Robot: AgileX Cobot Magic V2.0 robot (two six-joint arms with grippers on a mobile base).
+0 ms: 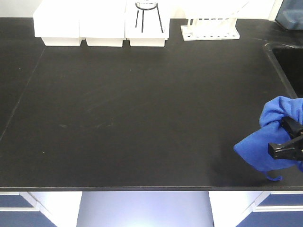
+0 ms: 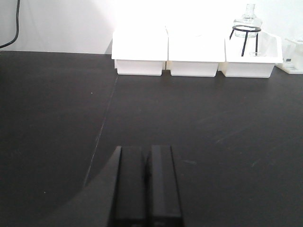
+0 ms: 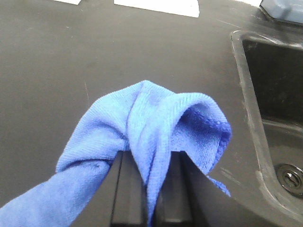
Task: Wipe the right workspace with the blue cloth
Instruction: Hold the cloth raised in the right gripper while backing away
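Observation:
The blue cloth point(image 1: 270, 142) is bunched at the right edge of the black countertop point(image 1: 142, 109), near the front. My right gripper point(image 1: 289, 142) is shut on it. In the right wrist view the cloth point(image 3: 142, 127) is pinched between the two black fingers point(image 3: 130, 189) and spreads out beyond them, with the counter below. My left gripper point(image 2: 146, 156) is shut and empty, low over the left part of the counter point(image 2: 213, 118). It does not show in the front view.
Three white bins point(image 1: 102, 26) line the back edge, one holding a glass flask on a black stand point(image 1: 147, 14). A white tube rack point(image 1: 210, 29) stands to their right. A sink point(image 1: 289, 61) is sunk into the counter at far right; its drain point(image 3: 289, 176) lies beside the cloth.

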